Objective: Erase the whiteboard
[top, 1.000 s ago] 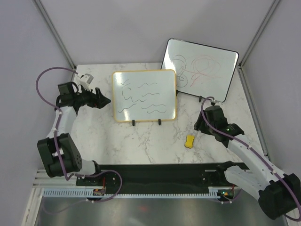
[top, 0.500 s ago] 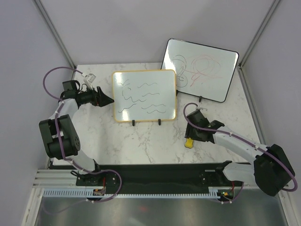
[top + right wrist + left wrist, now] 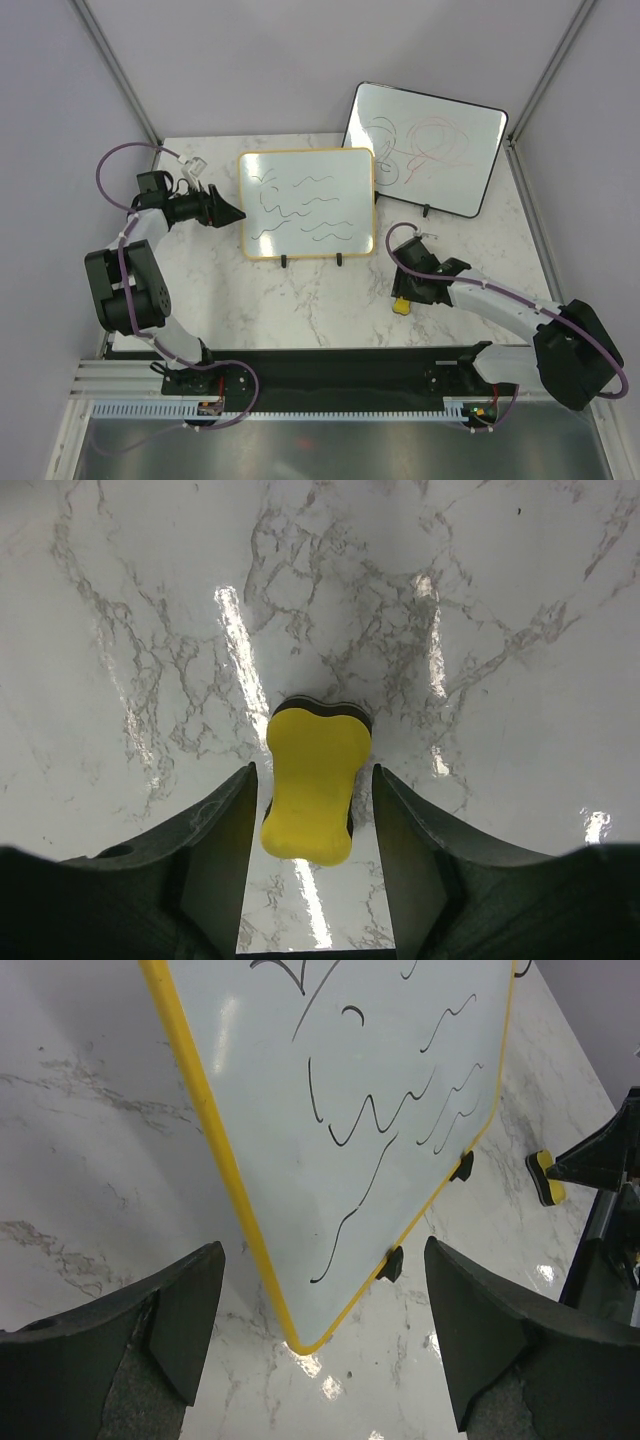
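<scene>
Marble-patterned white table (image 3: 300,305) holds the tan-framed rectangular whiteboard (image 3: 307,203), propped on small black feet at the far middle, with black wavy lines on its face. The left gripper (image 3: 236,212) hangs just left of the board's left edge, its jaws wide apart and empty. At the near right, the right gripper (image 3: 407,293) straddles a yellow bone-shaped eraser (image 3: 313,785) lying on the table, fingers very close to its sides; whether they clamp it cannot be told.
</scene>
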